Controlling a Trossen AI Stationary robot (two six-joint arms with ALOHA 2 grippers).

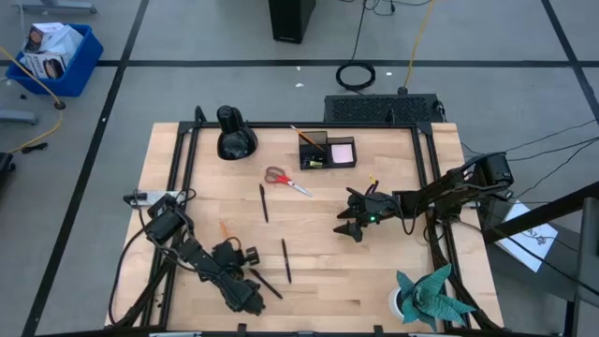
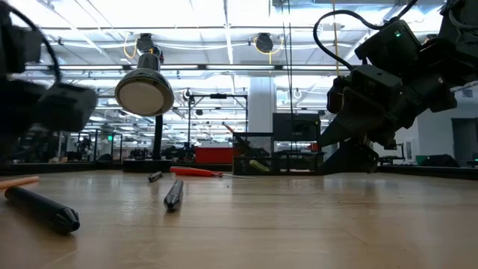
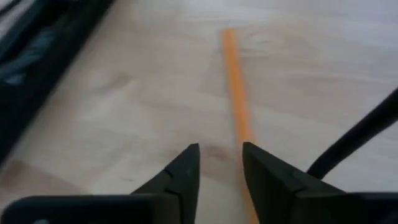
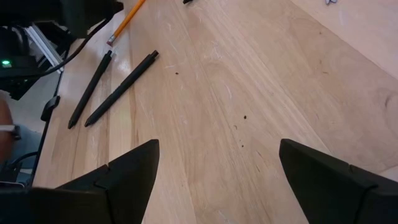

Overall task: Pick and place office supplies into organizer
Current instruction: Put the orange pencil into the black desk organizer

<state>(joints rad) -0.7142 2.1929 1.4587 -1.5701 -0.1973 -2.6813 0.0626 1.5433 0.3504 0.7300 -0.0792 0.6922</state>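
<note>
Here, pencil [image 3: 235, 93] lengthwise past left gripper [image 3: 221, 171]

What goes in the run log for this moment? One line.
left gripper: over thin orange pencil, not gripping | right gripper: open above bare wooden table | small black rectangular organizer: untouched

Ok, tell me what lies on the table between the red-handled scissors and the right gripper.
Nothing: in the high view, only bare wood separates the red-handled scissors from the right gripper. The thin black pens lie off toward the left arm's side.
</note>
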